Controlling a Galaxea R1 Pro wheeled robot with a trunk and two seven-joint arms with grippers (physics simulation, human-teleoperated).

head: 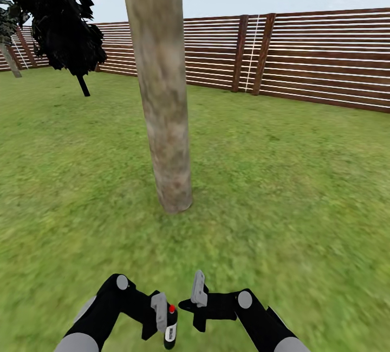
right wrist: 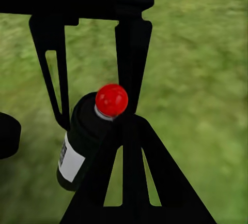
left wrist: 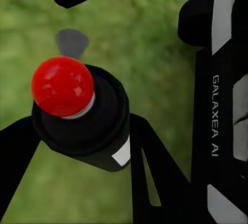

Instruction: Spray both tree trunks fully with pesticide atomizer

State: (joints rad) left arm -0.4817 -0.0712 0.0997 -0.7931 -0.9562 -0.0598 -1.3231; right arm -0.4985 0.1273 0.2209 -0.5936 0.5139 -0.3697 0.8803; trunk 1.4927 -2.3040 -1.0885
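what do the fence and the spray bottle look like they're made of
Fence: likely wood, going by its brown horizontal slats and darker posts, matte. Bottle in the left pincer: probably plastic, with a dark, smooth body, glossy red cap and white label.

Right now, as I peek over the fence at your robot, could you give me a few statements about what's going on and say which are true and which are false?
1. The left gripper holds the pesticide atomizer. True.
2. The atomizer has a blue top. False: its top is red.
3. A thick bare tree trunk stands on the grass ahead of the robot. True.
4. The right gripper is clamped on the trunk. False: it is low and close to the robot, beside the atomizer, well short of the trunk.
5. A brick wall runs behind the lawn. False: it is a wooden slat fence.
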